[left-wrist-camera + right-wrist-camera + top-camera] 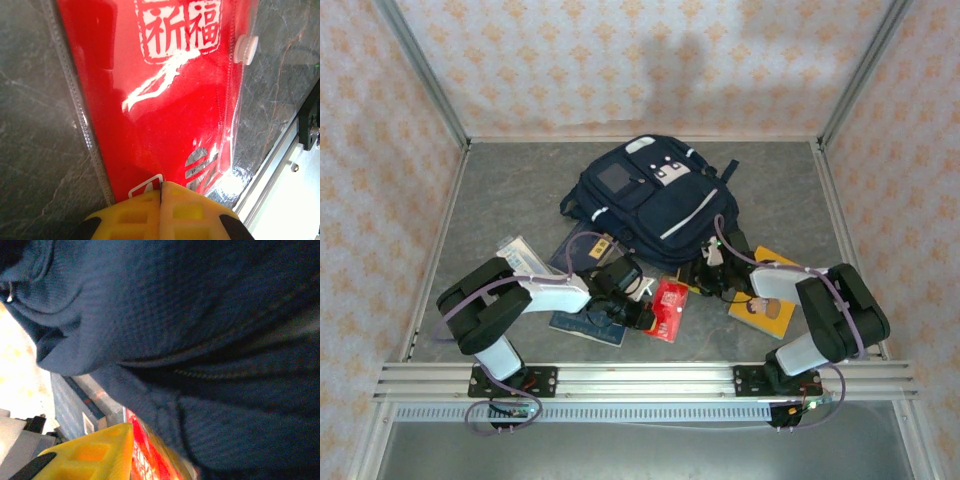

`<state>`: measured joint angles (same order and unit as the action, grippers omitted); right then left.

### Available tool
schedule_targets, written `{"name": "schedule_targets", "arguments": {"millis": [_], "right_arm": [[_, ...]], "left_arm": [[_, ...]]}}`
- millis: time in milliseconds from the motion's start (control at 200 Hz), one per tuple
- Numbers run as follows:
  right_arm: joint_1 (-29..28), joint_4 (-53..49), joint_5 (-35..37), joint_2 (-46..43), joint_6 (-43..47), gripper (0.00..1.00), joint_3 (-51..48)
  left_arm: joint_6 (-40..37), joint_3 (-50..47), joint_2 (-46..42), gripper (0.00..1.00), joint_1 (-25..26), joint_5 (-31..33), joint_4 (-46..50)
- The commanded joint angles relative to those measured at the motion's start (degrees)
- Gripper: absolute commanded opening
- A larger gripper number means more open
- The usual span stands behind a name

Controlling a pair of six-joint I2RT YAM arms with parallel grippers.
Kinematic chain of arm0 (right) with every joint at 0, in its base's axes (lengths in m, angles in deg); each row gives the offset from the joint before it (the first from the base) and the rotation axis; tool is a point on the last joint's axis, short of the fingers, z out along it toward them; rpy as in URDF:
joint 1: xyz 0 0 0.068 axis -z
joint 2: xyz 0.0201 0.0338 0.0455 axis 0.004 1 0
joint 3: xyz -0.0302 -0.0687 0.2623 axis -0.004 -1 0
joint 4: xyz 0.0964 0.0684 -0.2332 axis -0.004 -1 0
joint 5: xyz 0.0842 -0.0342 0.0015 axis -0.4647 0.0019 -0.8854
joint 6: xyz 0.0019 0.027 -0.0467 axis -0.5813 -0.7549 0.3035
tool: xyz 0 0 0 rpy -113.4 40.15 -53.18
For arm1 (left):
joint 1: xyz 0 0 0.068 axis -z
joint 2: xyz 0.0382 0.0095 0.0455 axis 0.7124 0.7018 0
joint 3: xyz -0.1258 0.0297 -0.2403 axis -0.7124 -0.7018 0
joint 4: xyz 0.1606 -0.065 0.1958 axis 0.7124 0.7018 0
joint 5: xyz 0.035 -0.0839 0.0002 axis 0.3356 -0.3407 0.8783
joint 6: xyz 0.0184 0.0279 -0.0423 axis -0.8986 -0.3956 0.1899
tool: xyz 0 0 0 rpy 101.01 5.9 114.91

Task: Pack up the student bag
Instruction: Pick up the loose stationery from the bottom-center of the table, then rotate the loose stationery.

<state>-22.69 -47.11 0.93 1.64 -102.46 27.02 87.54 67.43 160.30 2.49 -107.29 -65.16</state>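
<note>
Closest in, on the near side of the student bag (650, 195), the left gripper (162, 194) is shut on nothing, just at one short edge of a red pouch (165, 100). The pouch's long axis points roughly at the bag, which lies just beyond it and farther out than both grippers. At the bag's near right corner the right gripper (713, 268) sits against navy fabric; whether it grips anything I cannot tell. The left arm looks set to feed the pouch in.

Robot test cell: aluminium frame (640, 378), patterned walls (640, 60), grey tabletop (510, 190).
</note>
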Motion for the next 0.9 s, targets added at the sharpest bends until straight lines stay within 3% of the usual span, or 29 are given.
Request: {"name": "schedule_targets", "arguments": {"millis": [0,110,180,345,455,510,595,736,896], "right_arm": [[-1.4,3.3,-5.9,-0.6,-1.7,0.22,-1.4],[-1.5,0.9,-3.4,-3.2,-1.0,0.11,-1.7],[-1.4,-3.6,-0.5,-6.6,0.5,0.06,-0.5],[-1.3,-12.6,2.9,-16.1,3.1,0.01,4.3],[-1.3,-16.6,0.9,-20.0,5.1,0.01,8.8],[-1.2,-18.0,-0.3,-20.8,6.2,0.01,11.0],[-1.2,-18.1,-2.9,-21.7,6.6,0.01,13.3],[-1.2,-14.2,-9.7,-22.1,5.0,0.01,15.5],[-1.2,-9.5,-14.0,-23.1,2.1,0.01,15.8]], "left_arm": [[-0.7,-2.0,4.0,0.00,-0.4,7.7,6.4],[-0.5,-1.7,2.7,0.00,-0.4,8.7,7.8],[0.1,-1.5,0.0,0.09,-0.4,10.1,9.4],[1.8,0.6,-11.7,0.41,-0.5,11.8,15.7],[-0.7,4.5,-19.9,0.58,-1.2,14.7,23.4],[-1.5,6.2,-23.2,0.74,-2.5,15.0,26.0],[-1.7,7.4,-27.4,0.90,-5.7,12.7,26.3],[2.6,6.2,-31.2,0.92,-11.5,4.4,18.4],[7.1,6.2,-30.7,0.85,-12.0,-4.5,7.6]]}}
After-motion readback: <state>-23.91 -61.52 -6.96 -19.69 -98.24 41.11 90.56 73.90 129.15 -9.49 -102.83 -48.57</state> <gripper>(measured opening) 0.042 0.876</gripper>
